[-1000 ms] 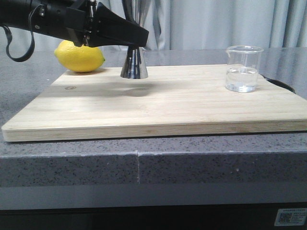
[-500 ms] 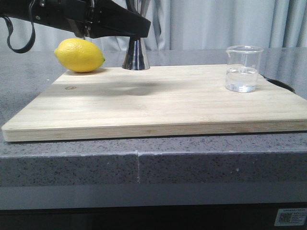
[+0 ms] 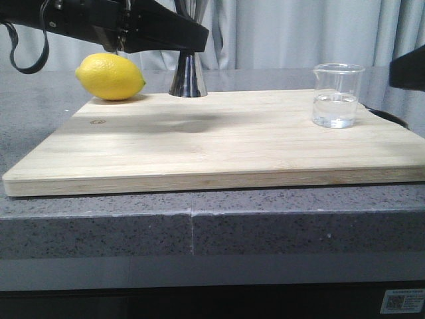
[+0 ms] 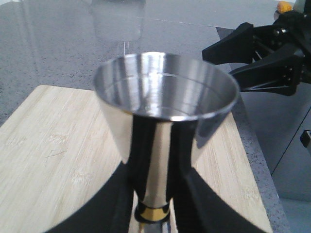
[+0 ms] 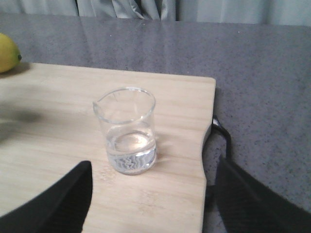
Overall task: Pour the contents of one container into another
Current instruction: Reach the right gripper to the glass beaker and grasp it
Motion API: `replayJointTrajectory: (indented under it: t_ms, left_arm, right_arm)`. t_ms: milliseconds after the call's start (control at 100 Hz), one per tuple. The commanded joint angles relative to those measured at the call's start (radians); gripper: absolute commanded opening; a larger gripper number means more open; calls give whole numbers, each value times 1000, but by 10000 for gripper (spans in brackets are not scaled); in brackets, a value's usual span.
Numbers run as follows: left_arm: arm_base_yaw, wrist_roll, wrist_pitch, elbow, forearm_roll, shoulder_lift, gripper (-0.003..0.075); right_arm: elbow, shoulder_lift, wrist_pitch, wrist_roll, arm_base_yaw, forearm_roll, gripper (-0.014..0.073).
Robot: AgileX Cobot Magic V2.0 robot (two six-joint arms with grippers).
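Right pincer (image 3: 408, 72) newly beside board (image 3: 219, 143)

A pale wooden cutting board (image 3: 219, 143) is laid flat on a speckled grey surface (image 3: 265, 226). A yellow lemon (image 3: 110, 77) is set on the board's far left corner, below the left hand (image 3: 192, 43) and a little to its left. Grey curtains (image 3: 299, 33) are hung behind, beyond the hand.
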State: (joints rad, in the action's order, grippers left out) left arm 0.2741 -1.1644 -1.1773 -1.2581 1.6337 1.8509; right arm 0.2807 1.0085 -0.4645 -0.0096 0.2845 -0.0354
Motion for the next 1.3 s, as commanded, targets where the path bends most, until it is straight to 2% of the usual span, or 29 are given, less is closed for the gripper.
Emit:
replayJointTrajectory:
  t_ms: [0,190,390,640,1290]
  left_arm:
    - [7,-8,-127,-28,-62,-58,113]
    - [7,-8,-127,-28,-62,-58,113]
    - [7,-8,-127,-28,-62,-58,113]
    - [7,-8,-127,-28,-62,-58,113]
    - [7,-7,-127,-28,-62,-58,113]
  right_arm:
    - [21,58,-173,10,-1,19,478]
    - [21,237,-371,103,-1,110,478]
    - [33,393,-530,108,1,128,478]
    - [104,472,-537,113,1,151,478]
    - [171,478,-478,113,1,156,478]
